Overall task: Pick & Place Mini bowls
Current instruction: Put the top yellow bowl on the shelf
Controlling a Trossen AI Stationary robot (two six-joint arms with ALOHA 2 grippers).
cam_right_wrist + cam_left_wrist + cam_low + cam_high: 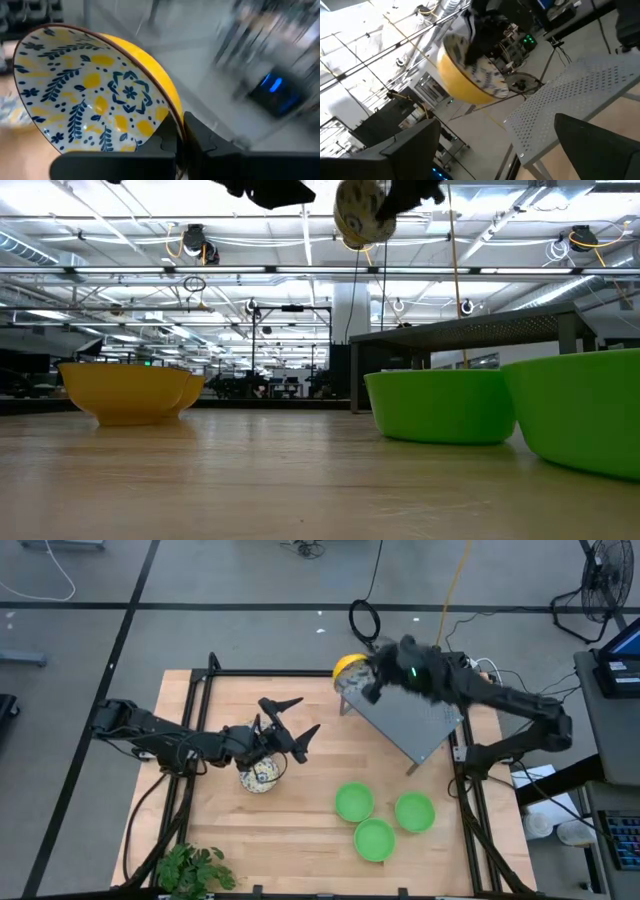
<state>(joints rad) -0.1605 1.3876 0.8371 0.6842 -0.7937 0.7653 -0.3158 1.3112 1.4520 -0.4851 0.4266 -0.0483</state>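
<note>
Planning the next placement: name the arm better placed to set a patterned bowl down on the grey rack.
Right. Its gripper is shut on the rim of a patterned bowl held tilted over the far corner of the rack. The left gripper hovers open and empty above the patterned bowls on the table.

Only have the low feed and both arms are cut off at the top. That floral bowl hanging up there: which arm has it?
Observer: The right gripper. It is shut on the rim of the held floral bowl.
Operator: Where over the table?
Observer: In the high view, it hangs at a corner of the grey rack, the corner toward the left arm's side.
Operator: And the left?
Observer: The left gripper is open and empty, up beside a second floral bowl that sits on the table.
</note>
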